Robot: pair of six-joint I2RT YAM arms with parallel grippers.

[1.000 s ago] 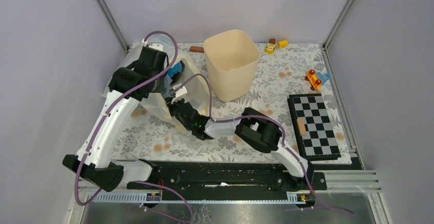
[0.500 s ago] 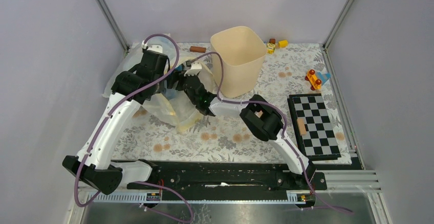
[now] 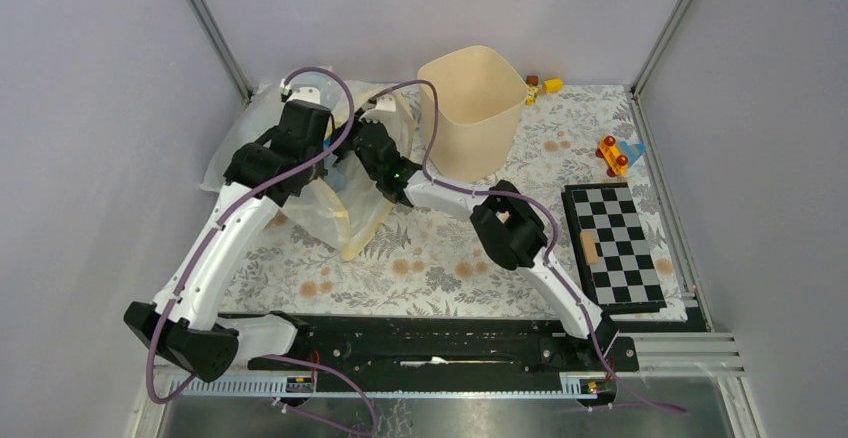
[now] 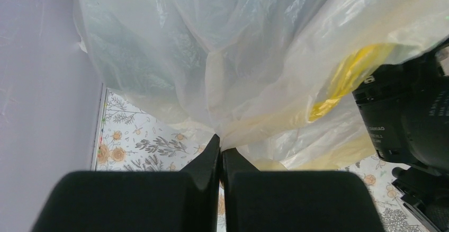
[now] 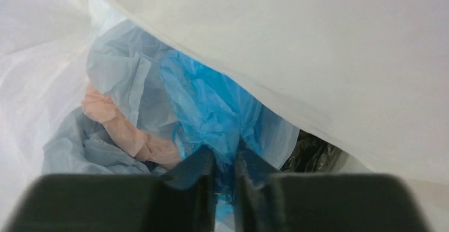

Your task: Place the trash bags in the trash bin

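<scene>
1. The left hand (image 4: 220, 150) is pinched shut on a fold of the big clear-and-yellow bag (image 4: 265, 57) above the table (image 3: 440, 258).
2. Inside that bag, the right hand (image 5: 225, 160) is clamped on the blue trash bags (image 5: 206, 99), which lie among pale and peach crumpled film.
3. The step in hand is extraction. The next move likely calls for drawing the blue film clear, then carrying it to the trash bin (image 3: 470, 148) just beside.

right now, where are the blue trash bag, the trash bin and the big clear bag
blue trash bag (image 5: 206, 102), right wrist view, on its bright crumpled middle.
trash bin (image 3: 480, 153), top view, on its near outer wall.
big clear bag (image 4: 174, 41), left wrist view, on its upper clear film.
</scene>
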